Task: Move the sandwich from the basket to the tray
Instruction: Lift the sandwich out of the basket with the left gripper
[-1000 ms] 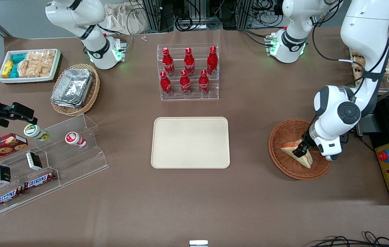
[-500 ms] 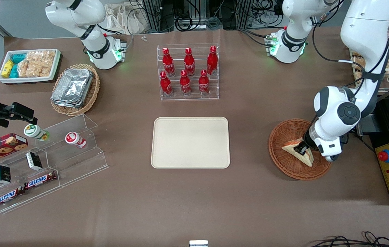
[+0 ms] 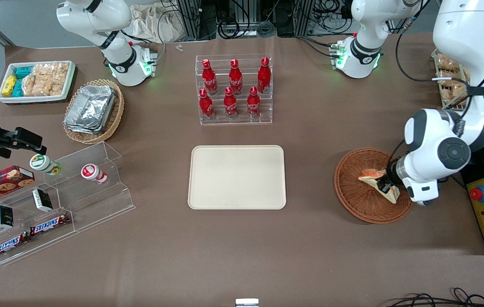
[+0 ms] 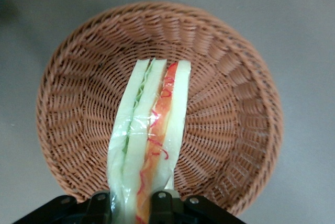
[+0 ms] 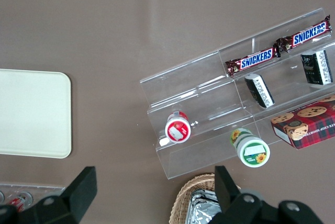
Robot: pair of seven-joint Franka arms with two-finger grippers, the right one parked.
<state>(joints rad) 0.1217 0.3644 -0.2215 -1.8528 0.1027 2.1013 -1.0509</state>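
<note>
The basket (image 4: 230,103) is woven wicker, rough and matt reddish-brown. The sandwich (image 4: 149,145) wears clear glossy film — soft pale bread beneath. The gripper (image 3: 384,186), closed on it, looks hard black plastic. The tray (image 3: 237,177) is smooth, matt cream plastic.

— What sort of place is shown?
— A robotics lab staged as a snack shop. Robot arms (image 3: 114,51) are bolted to a brown-covered table (image 3: 242,247), with cables (image 3: 242,21) massed along its edge and an emergency stop button (image 3: 479,194) at one end.
— And the shop part?
— Cola bottles (image 3: 234,87) and chocolate bars (image 3: 33,232) are displayed on clear racks.
</note>
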